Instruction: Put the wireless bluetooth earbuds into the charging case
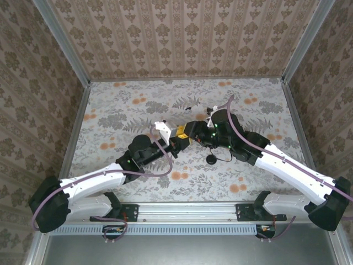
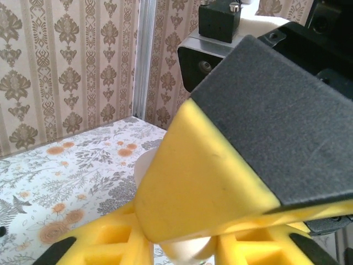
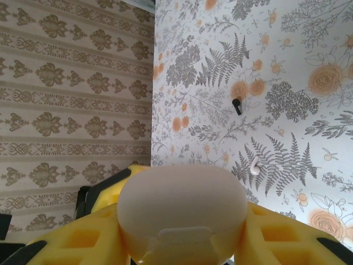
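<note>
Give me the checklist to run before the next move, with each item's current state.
1. Charging case clamped between the right gripper fingers: ok.
2. Case lid open for loading: not ok, it looks shut.
3. Left gripper gripping the case: cannot tell; something white sits between its fingers.
4. Black earbud lying free on the table: ok.
5. White earbud lying free on the table: ok.

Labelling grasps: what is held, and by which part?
The right gripper holds the white charging case by its opposite sides. The left gripper flanks a white object, but a grip cannot be told.
</note>
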### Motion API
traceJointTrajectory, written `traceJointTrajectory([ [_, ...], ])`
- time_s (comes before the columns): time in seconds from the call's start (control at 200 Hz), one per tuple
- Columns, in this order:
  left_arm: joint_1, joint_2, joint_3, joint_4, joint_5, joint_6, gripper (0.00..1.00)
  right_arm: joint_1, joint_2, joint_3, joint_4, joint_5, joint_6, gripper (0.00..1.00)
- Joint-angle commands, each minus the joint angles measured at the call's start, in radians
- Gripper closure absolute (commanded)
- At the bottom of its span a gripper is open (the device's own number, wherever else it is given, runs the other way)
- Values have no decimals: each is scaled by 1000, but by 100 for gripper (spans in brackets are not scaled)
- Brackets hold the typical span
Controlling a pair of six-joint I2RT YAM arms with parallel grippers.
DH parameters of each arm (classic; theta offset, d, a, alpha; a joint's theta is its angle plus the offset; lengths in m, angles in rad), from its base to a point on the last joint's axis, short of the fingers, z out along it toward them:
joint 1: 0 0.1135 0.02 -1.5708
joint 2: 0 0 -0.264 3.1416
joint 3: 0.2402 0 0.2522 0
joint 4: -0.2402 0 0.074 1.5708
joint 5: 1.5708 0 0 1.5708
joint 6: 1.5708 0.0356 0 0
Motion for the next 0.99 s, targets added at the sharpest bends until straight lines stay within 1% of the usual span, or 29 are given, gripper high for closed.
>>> traceJointTrajectory([
  [0.0,7,-3,35,62,-4,-46,80,3,-31,-23,28,-22,-8,57],
  [0.065,18,-10,35,60,11,-67,84,0,-48,-28,38,-11,-37,50],
  [0.12,30,-20,32,57,28,-86,86,-3,-70,-26,38,2,-71,40],
  [0.185,48,-38,29,55,53,-118,88,-18,-109,-22,40,8,-121,33],
  [0.335,118,-90,33,34,161,-211,92,-88,-225,-33,62,-9,-223,25],
  [0.43,162,-115,54,18,253,-266,93,-150,-276,-58,129,-84,-260,24],
  [0.53,197,-131,81,16,338,-326,93,-191,-275,-58,196,-188,-299,30],
  [0.735,213,-123,158,16,488,-413,94,-195,-196,-23,293,-358,-377,33],
  [0.81,213,-112,179,29,509,-446,94,-195,-170,-18,330,-404,-389,34],
  [0.83,213,-111,182,36,539,-455,94,-195,-164,-18,342,-417,-389,34],
  [0.99,214,-98,200,73,571,-500,94,-195,-138,-20,423,-473,-378,37],
])
